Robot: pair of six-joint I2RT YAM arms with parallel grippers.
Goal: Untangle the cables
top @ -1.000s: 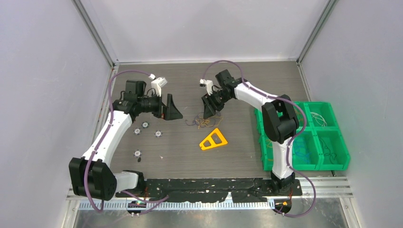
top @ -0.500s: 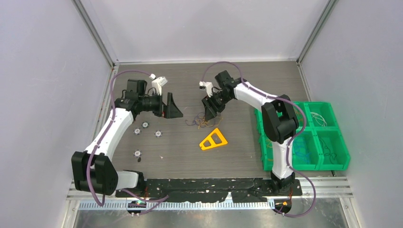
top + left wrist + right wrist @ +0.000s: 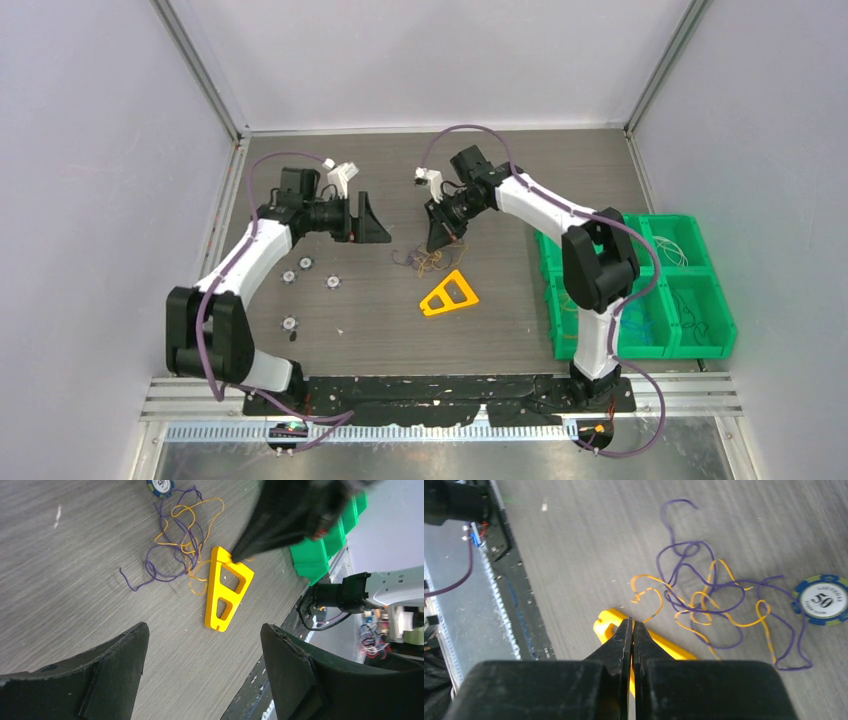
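The cables (image 3: 425, 260) are a small tangle of thin purple and orange wires (image 3: 704, 600) lying on the dark wood-grain table, seen also in the left wrist view (image 3: 180, 535). My right gripper (image 3: 433, 245) points down at the tangle's near edge. Its jaws are shut (image 3: 632, 622), and one orange cable's end runs into the tips. My left gripper (image 3: 368, 222) hangs to the left of the tangle, apart from it, open (image 3: 204, 626) with nothing between its fingers.
A yellow plastic triangle (image 3: 436, 305) lies just in front of the tangle (image 3: 215, 580), clear of the right fingertips (image 3: 669, 647). A blue poker chip (image 3: 824, 599) sits by the wires. More chips (image 3: 332, 282) lie at the left. Green bins (image 3: 650, 350) stand at the right.
My right gripper has shut at the tangle's edge. The left arm has swung slightly toward the back and right, and its jaws have narrowed a little.
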